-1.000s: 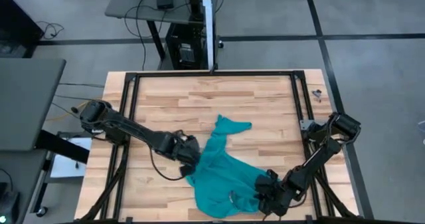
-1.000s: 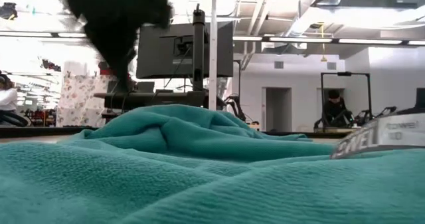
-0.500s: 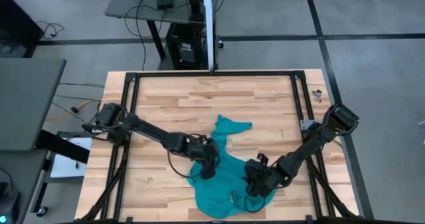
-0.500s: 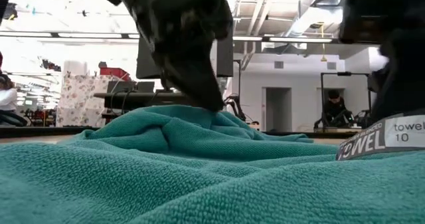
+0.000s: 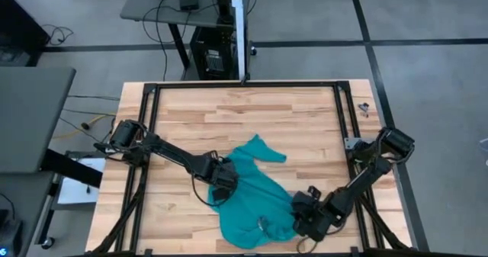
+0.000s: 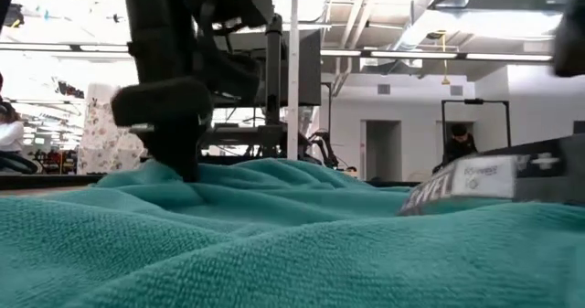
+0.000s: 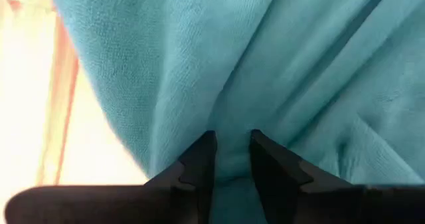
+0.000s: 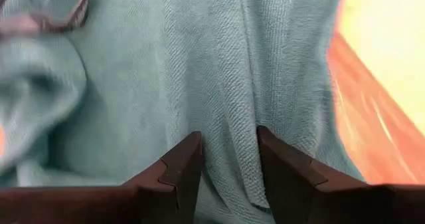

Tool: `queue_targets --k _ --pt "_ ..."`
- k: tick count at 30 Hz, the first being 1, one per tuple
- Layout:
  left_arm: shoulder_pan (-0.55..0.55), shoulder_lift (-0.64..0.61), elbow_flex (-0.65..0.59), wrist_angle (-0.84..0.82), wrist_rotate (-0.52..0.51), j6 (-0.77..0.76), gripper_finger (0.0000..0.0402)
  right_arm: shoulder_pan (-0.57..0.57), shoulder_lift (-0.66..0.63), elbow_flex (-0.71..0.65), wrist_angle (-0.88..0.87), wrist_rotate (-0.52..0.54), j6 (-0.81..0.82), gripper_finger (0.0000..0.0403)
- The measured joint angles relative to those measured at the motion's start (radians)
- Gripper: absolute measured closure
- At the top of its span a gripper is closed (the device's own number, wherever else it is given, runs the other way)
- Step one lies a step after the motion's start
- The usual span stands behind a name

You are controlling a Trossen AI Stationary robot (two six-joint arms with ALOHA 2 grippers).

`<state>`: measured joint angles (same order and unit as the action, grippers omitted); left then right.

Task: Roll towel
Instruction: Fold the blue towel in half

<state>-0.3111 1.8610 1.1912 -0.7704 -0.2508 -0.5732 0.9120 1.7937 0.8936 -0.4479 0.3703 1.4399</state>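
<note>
The teal towel (image 5: 252, 196) lies crumpled on the wooden table (image 5: 191, 112), near the middle of the near edge. Its pale tag (image 6: 475, 175) shows in the low view, and a hanging loop (image 8: 56, 4) in the right wrist view. My left gripper (image 5: 223, 178) is at the towel's left edge, shut on cloth. My right gripper (image 5: 306, 211) is at the towel's right edge near the table's front, also shut on cloth. The towel fills the low view's foreground (image 6: 274, 244). My left gripper pinches a raised fold of the towel (image 7: 232, 144) between its two fingers, near the towel's left edge. It comes from above, pointing down (image 6: 174, 153). The rest of the towel lies slack on the table. My right gripper pinches a ridge of the towel (image 8: 229, 151) between its two fingers, close to the towel's right edge. One layer or several, I cannot tell. The towel around it lies on the table.
A black metal frame (image 5: 244, 84) runs around the table top. A small dark part (image 5: 363, 107) lies at the far right corner. Bare wood lies beyond the towel toward the far edge. People (image 6: 457, 148) show in the room behind.
Both grippers went in toward the towel's middle, then drew back outward, left toward the table's left and right toward the right near corner. The towel has been drawn along: its far tip has shifted left and folded in, and the heap in the low view has flattened.
</note>
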Motion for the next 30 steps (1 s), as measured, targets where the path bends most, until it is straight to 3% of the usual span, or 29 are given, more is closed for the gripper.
queue_targets --k 7,13,20,27,30 --pt "0.004 -0.053 0.002 -0.046 0.005 -0.041 0.0322 0.05 -0.06 -0.005 -0.181 -0.07 0.128 0.0267" --pt "-0.001 -0.165 0.076 -0.078 0.006 -0.016 0.0322 0.025 -0.239 -0.01 -0.332 -0.087 0.086 0.0267" --pt "-0.069 -0.256 0.085 0.08 0.008 -0.091 0.0322 0.04 -0.36 -0.008 -0.17 0.088 -0.08 0.0267" --pt "-0.155 -0.247 0.085 0.173 0.01 -0.167 0.0322 0.103 -0.228 -0.007 0.118 0.095 -0.466 0.0252" --pt "-0.182 -0.24 0.084 0.17 0.01 -0.202 0.0322 0.103 -0.154 -0.001 0.139 0.092 -0.503 0.0238"
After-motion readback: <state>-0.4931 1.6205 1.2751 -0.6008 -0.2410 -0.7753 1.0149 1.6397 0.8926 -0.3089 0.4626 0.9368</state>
